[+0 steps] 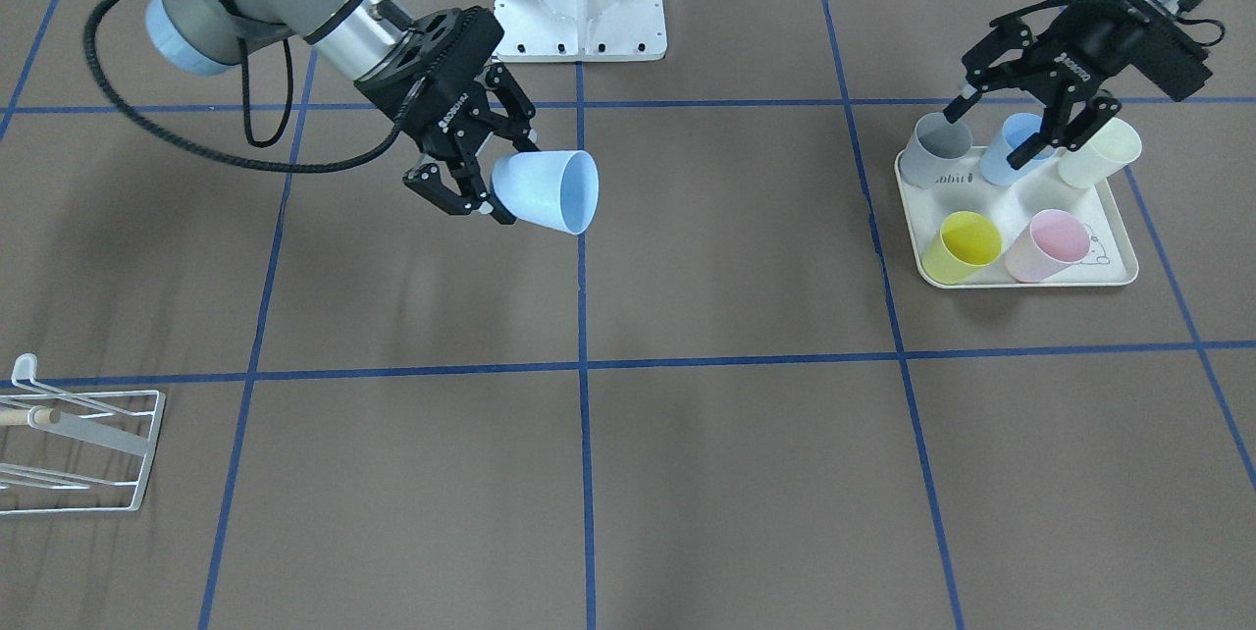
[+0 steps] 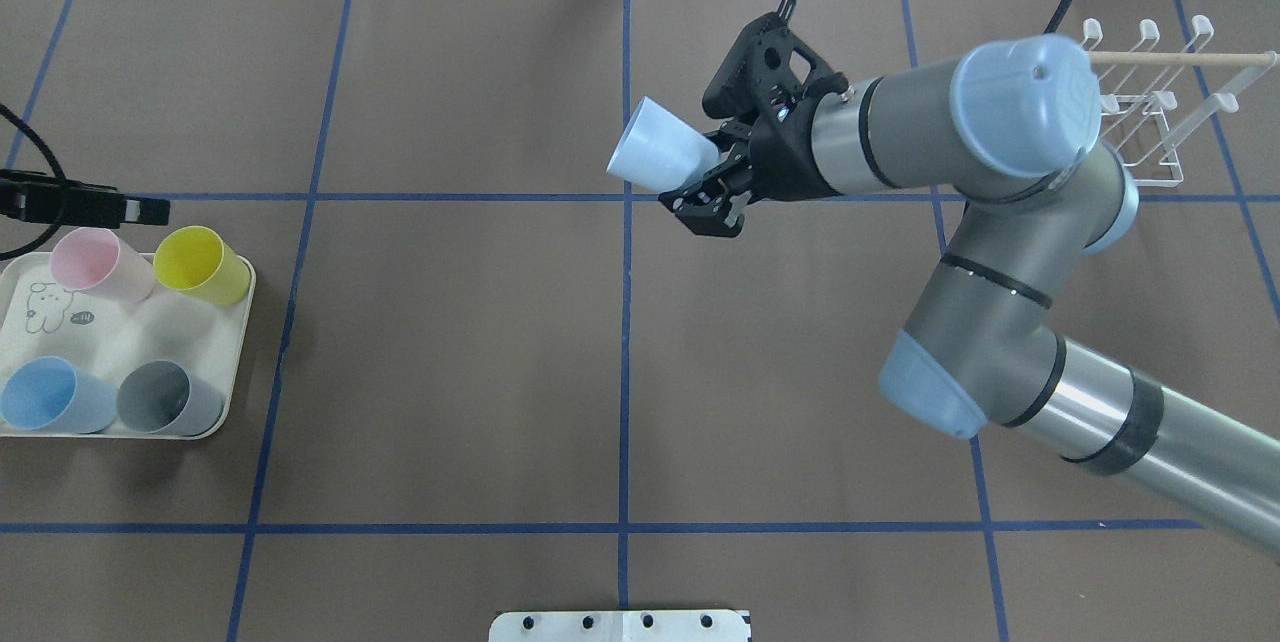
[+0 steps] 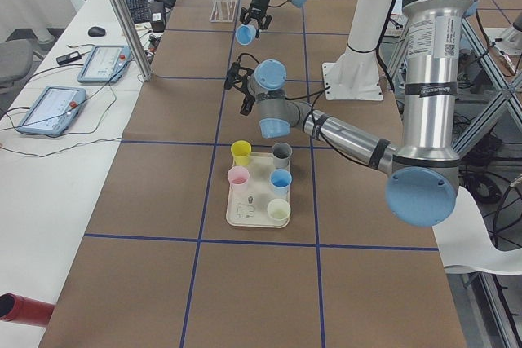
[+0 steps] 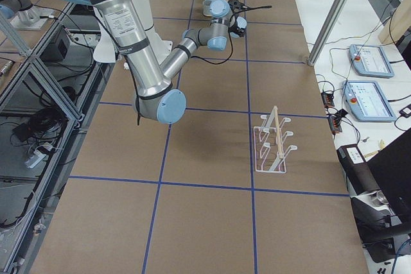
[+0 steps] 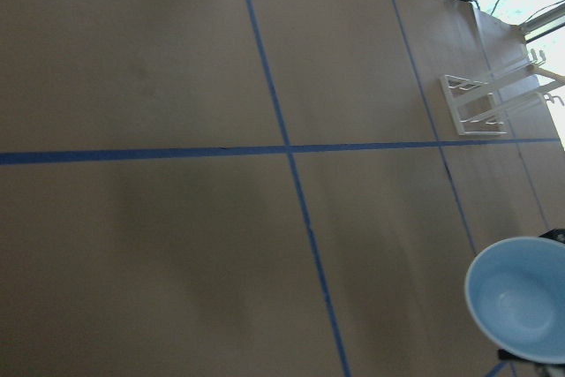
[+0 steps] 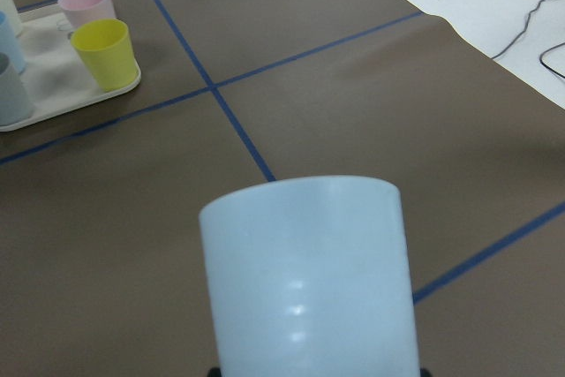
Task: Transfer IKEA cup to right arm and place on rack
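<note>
Right gripper (image 1: 494,181) is clamped on the narrow base of the pale blue cup (image 1: 545,190), holding it in the air above the middle of the tabletop (image 1: 726,473), a little toward the far edge. The cup lies on its side: its long axis is roughly level, and the mouth opens toward the robot's left, away from the fingers that pinch it.

Left gripper (image 1: 989,134) hangs with its jaws spread and nothing between them, just above the cups standing on the cream tray (image 1: 1119,274) at the tabletop's left edge, well apart from the held cup. Judged from that, the hand-over part looks finished — only the placing is left.

The rack (image 2: 1158,102) stands at the tabletop's far right corner, on the operators' side. It sits behind the right gripper's wrist, on the opposite side from where the cup's mouth faces, and the right arm (image 2: 1010,272) is plainly the nearer one to it.

That is the relation the next move hangs on. The mouth points away from the prongs, so the arm will probably need to swing toward that corner and turn the wrist until the mouth can come down over a slanted prong. The grip is only on the base, so a quick swing could tilt the cup.
</note>
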Controlling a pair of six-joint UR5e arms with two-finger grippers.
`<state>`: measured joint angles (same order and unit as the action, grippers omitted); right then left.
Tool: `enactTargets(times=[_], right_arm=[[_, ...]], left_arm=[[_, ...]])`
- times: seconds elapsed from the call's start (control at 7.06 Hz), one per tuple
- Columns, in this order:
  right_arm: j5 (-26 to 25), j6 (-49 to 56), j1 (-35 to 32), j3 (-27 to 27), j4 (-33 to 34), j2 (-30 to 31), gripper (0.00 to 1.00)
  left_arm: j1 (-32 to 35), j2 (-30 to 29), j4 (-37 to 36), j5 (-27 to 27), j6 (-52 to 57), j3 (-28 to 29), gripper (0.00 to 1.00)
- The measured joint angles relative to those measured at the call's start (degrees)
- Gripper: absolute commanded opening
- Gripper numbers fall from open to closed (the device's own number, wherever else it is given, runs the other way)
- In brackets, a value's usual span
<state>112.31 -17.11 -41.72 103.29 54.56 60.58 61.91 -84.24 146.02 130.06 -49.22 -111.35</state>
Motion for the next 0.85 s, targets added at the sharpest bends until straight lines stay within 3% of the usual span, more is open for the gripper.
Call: enactTargets(times=[0.42, 0.85], right_arm=[[1.48, 12.11, -11.38, 0.19, 11.64, 1.67, 0.0], [-1.23, 50.28, -21.8, -0.27, 25.77, 3.09, 0.0]], left_arm=[[12.51, 6.15, -8.11, 2.66, 25.32, 0.38, 1.0], [16.17, 9.09, -10.86, 3.08, 34.25, 0.06, 1.0]])
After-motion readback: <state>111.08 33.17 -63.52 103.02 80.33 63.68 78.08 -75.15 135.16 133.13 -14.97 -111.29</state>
